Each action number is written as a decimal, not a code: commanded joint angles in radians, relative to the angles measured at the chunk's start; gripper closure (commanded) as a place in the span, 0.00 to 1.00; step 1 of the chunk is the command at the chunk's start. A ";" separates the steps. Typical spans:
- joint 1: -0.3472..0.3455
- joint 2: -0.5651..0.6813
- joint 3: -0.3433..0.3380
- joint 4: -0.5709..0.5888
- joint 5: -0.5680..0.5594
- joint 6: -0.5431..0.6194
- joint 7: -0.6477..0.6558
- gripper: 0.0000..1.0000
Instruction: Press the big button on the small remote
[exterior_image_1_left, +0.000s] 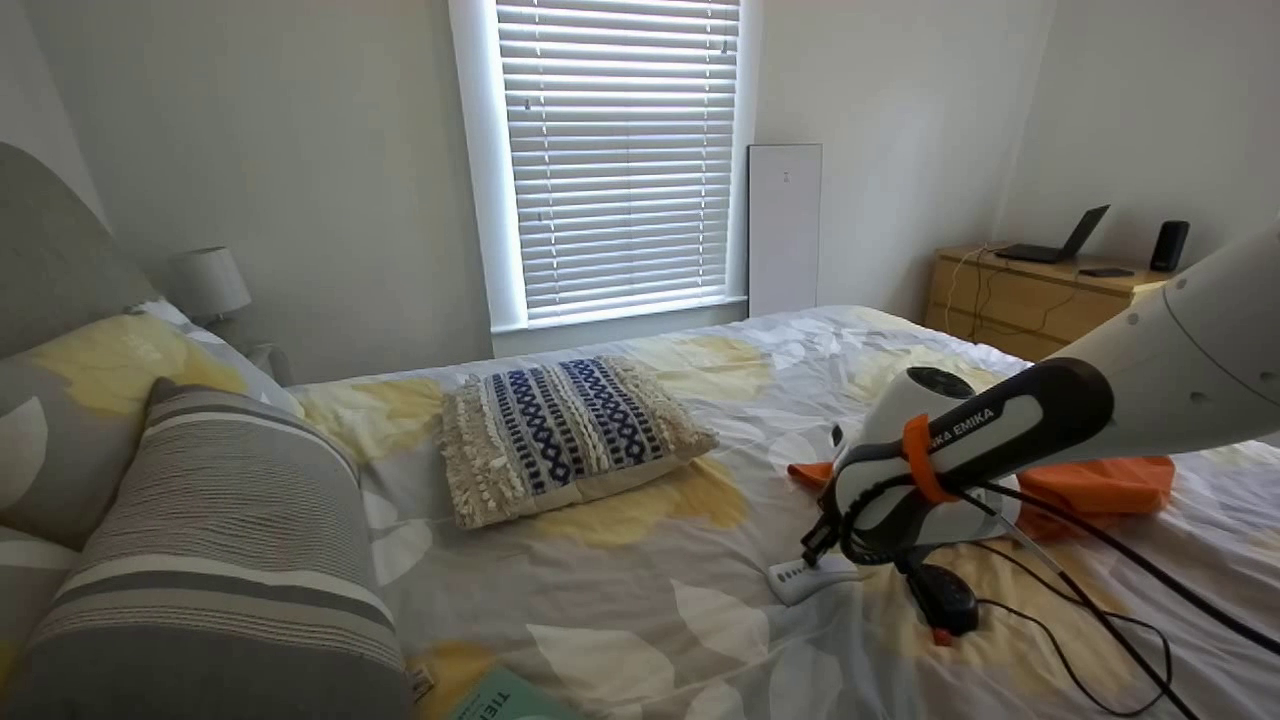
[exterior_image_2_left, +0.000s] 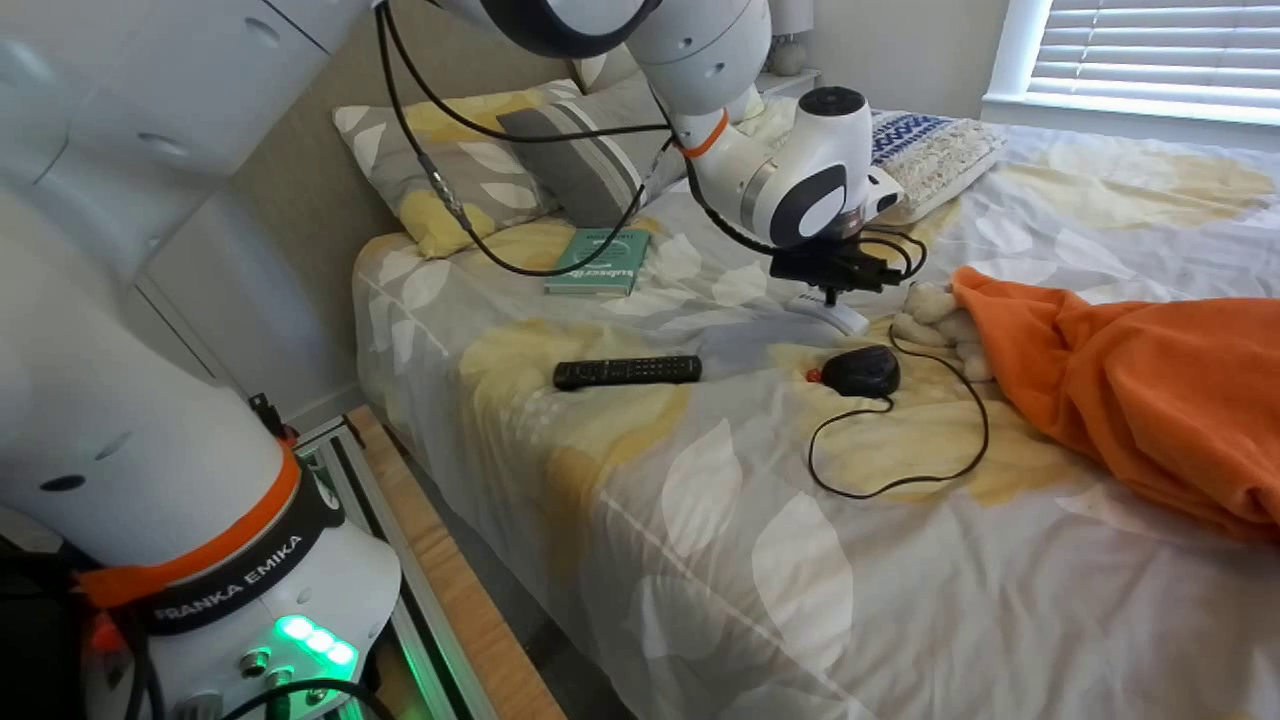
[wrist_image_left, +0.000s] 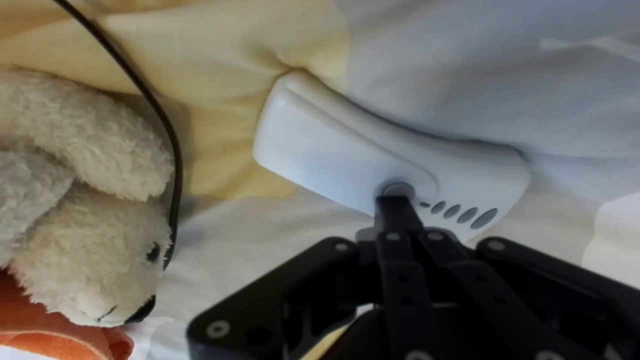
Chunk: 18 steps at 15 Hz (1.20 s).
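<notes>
The end effector (wrist_image_left: 396, 202) partly hides the round button (wrist_image_left: 399, 189), and the wrist view's edge crops the plush toy (wrist_image_left: 90, 245).

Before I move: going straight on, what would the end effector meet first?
Most likely the white remote, at its round button: the shut end effector overlaps that button's edge in the wrist view. Whether they touch now is unclear.

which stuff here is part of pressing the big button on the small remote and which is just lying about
For the job:
small white remote
its round button
shut gripper

Just lying about:
black remote
black corded object
green book
plush toy
orange cloth
patterned fringed pillow
grey striped pillow
</notes>
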 joint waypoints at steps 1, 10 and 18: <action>-0.020 -0.020 0.012 -0.004 -0.015 -0.026 0.035 1.00; -0.027 -0.162 0.005 -0.079 0.009 -0.097 0.100 1.00; -0.005 -0.439 -0.034 -0.308 0.054 -0.427 0.205 0.51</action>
